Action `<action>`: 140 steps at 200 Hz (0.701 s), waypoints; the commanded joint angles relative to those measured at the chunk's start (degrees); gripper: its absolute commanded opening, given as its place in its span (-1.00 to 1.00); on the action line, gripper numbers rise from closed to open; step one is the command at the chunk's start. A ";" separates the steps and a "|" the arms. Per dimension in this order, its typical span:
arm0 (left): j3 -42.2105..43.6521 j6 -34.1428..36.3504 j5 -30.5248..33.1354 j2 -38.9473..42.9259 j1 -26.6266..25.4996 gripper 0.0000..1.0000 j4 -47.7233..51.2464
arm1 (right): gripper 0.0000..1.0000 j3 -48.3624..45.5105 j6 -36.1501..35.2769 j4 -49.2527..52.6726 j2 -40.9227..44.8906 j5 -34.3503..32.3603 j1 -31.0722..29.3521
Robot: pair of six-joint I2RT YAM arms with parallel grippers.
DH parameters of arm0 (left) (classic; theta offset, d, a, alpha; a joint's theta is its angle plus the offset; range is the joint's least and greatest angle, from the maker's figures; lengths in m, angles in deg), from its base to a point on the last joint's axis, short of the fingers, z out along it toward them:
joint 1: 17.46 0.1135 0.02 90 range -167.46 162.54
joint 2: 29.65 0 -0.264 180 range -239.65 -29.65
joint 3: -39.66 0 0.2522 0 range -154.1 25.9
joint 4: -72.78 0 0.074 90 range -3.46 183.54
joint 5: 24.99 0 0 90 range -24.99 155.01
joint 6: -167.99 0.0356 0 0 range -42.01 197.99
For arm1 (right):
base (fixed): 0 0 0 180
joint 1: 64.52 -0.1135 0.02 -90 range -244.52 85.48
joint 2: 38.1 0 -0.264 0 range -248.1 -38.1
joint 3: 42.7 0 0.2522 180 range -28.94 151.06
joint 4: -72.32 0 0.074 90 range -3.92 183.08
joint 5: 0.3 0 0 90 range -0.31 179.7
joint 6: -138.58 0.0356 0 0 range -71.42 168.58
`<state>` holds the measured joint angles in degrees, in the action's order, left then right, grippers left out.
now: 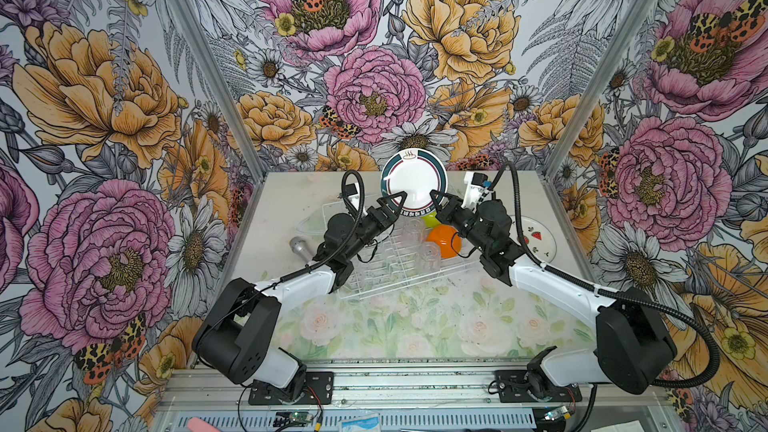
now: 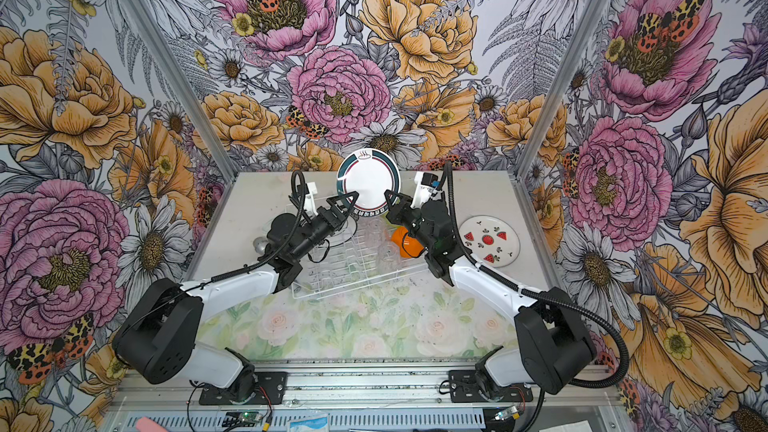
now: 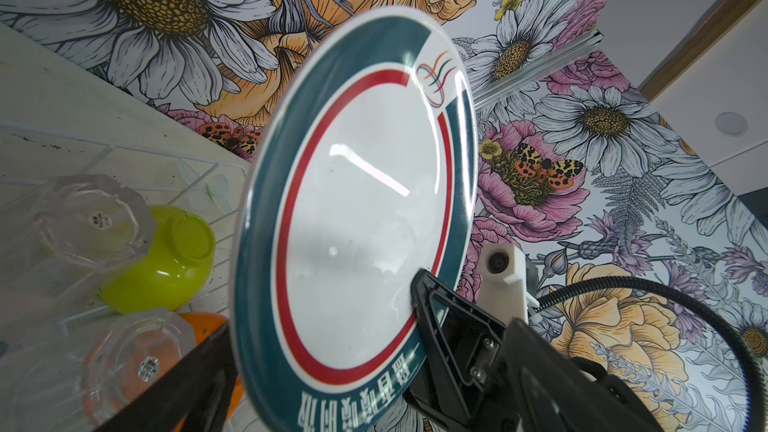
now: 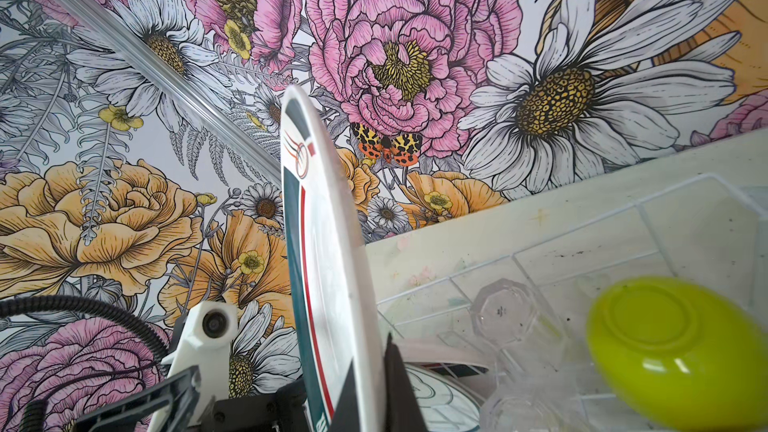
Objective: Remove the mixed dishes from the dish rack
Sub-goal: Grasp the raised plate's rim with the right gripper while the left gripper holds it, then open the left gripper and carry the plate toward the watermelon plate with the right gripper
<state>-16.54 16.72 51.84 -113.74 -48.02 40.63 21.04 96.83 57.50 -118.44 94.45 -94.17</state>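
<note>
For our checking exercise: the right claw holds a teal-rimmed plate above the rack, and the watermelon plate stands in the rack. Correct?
No. The watermelon plate lies flat on the table beside the rack, as both top views show; the right claw holds the teal-rimmed plate.

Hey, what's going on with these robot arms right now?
Two arms are unloading a dish rack. The right gripper is shut on the rim of a teal-rimmed plate, holding it upright over the rack. The left gripper is open at the plate's opposite edge, not clamping it. Clear tumblers, a lime-green bowl and an orange bowl sit in the rack; a spotted plate lies on the table.
</note>
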 commanded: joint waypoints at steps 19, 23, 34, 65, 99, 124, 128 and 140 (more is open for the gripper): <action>1.13 2.26 -0.12 1.73 0.38 0.97 0.13 | -1.00 0.66 0.00 -2.92 1.41 0.09 2.39; 1.14 2.36 -0.19 1.78 0.32 0.97 0.20 | -1.00 0.65 -0.23 -2.74 1.61 0.02 2.72; 1.06 2.71 -0.36 1.98 0.33 0.97 0.45 | -1.00 0.54 -0.44 -2.03 2.63 -0.22 3.72; 0.87 4.46 -0.12 3.26 0.33 0.97 2.87 | -1.00 -1.45 -0.65 0.50 5.92 -2.73 7.01; 1.01 7.07 1.45 5.37 0.21 0.97 6.28 | -1.00 -5.28 -0.44 2.34 10.22 -4.74 10.70; 1.13 8.46 2.03 6.76 0.04 0.97 7.49 | -1.00 -8.18 -0.29 6.31 14.41 -6.49 14.26; 1.10 8.71 2.07 6.95 0.07 0.97 7.73 | -1.00 -8.85 -0.27 6.75 15.16 -6.49 14.97; 1.13 9.56 2.27 7.55 -0.01 0.97 8.49 | -1.00 -11.08 0.25 8.14 17.93 -7.02 17.25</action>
<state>-15.97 22.90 52.59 -108.04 -48.02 46.99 12.73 97.01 64.12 -105.67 89.92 -80.22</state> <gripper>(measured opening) 0.986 0.079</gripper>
